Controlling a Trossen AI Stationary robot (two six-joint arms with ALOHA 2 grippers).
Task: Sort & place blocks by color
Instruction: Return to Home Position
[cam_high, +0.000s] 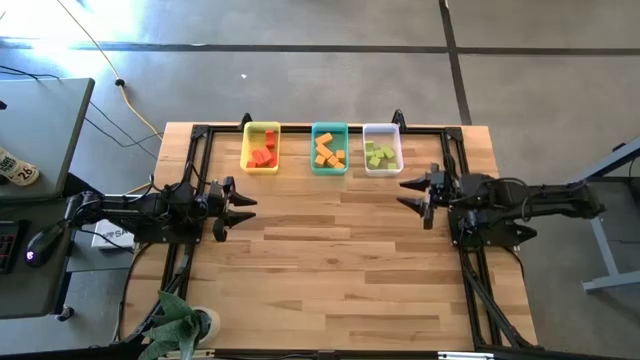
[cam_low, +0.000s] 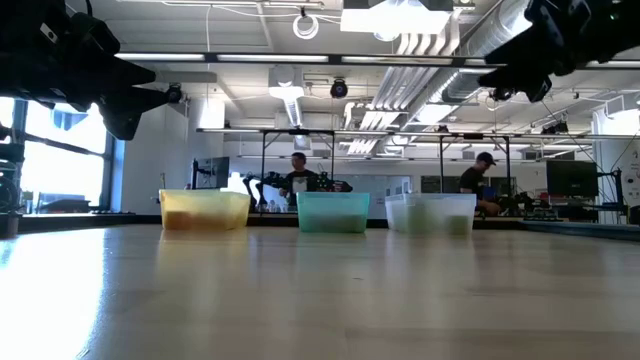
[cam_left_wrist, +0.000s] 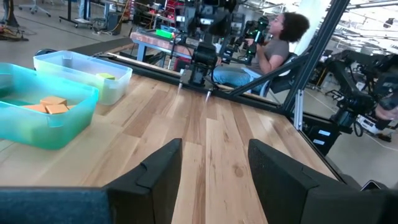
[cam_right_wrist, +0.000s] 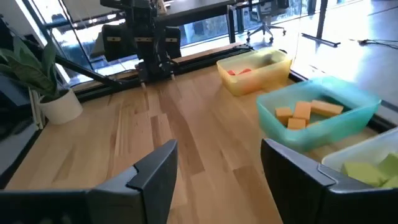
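Observation:
Three bins stand in a row at the table's far edge. Red blocks (cam_high: 263, 155) lie in the yellow bin (cam_high: 261, 129), orange blocks (cam_high: 329, 153) in the teal bin (cam_high: 329, 128), light green blocks (cam_high: 379, 155) in the clear bin (cam_high: 382, 130). My left gripper (cam_high: 243, 208) hovers open at the table's left side, pointing level toward the right. My right gripper (cam_high: 411, 193) hovers open at the right side, just near of the clear bin, pointing left. Both have nothing between their fingers.
A potted plant (cam_high: 182, 325) stands at the table's near left corner. Black frame rails (cam_high: 300, 128) run along the table's edges. The wide wooden middle of the table (cam_high: 330, 260) lies between the two arms. People sit in the room beyond.

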